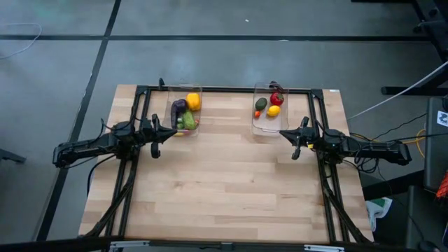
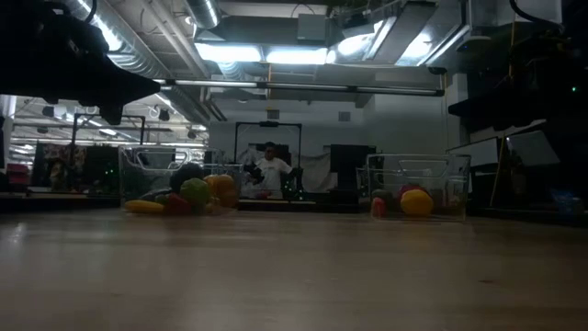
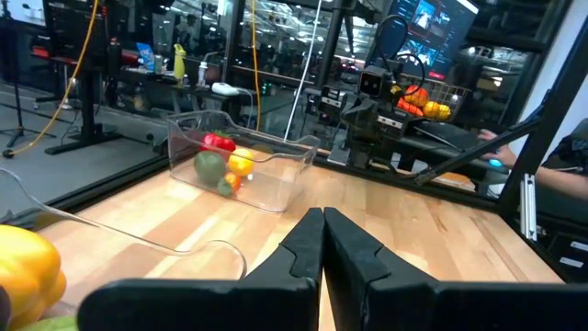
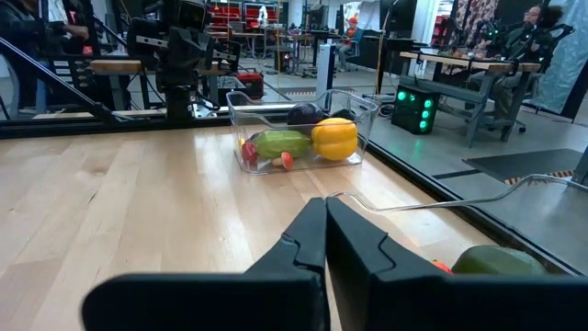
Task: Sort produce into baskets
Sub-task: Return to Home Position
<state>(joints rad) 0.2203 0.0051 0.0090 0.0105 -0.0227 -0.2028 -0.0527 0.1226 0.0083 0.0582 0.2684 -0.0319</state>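
Two clear baskets stand at the table's far edge. The left basket (image 1: 175, 94) (image 4: 354, 108) holds a yellow pepper (image 1: 193, 101) (image 4: 333, 138), a purple eggplant (image 1: 179, 106), green pieces (image 1: 187, 120) (image 4: 280, 142) and small red bits. The right basket (image 1: 262, 129) (image 3: 285, 179) holds a red piece (image 1: 277, 98) (image 3: 218, 142), a green avocado (image 1: 261, 103), a yellow lemon (image 1: 274, 110) and a tiny orange piece (image 1: 257, 113). My left gripper (image 1: 174, 131) (image 3: 323, 225) is shut and level beside the left basket's near end. My right gripper (image 1: 282, 131) (image 4: 325, 213) is shut and level beside the right basket's near end.
The wooden tabletop (image 1: 224, 182) stretches bare from the baskets to the near edge. A black frame (image 1: 224, 89) runs along the table's far edge and sides. In the low view a person (image 2: 269, 170) stands far off in the room behind the table.
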